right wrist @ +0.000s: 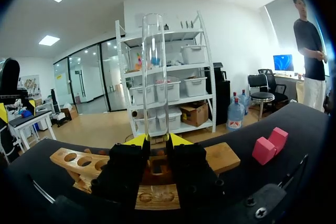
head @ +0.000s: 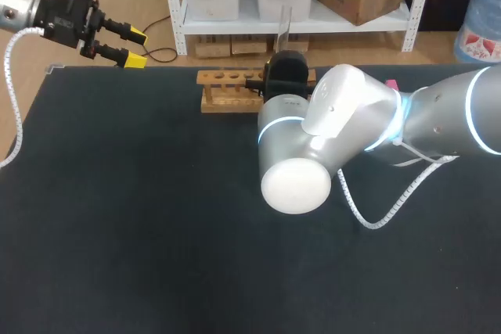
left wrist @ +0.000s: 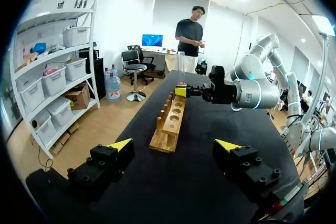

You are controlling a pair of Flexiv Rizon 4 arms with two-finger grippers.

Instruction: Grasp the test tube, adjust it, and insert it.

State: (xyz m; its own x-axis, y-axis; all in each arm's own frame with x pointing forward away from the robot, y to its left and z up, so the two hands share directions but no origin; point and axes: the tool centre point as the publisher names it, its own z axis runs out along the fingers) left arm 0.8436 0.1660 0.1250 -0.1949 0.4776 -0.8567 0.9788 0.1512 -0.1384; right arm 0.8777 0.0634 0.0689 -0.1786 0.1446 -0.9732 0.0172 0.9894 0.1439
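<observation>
Tube (right wrist: 153, 77) stands upright, long axis vertical, lower end clamped btwn the right gripper (right wrist: 157, 141) fingers, directly over the rack (right wrist: 79, 163) toward its right end. Can't tell whether the tip is in a hole. Rack is wood and lies lengthwise by the desk's (head: 156, 217) far edge, w/ open holes showing left of the tube. Pink block (right wrist: 269, 145) sits on desk right of rack, apart from it. Right arm's wrist sits in front of rack in head view and hides part of it. Left gripper (head: 117, 46) is spread wide, nothing in it, well left of rack.
</observation>
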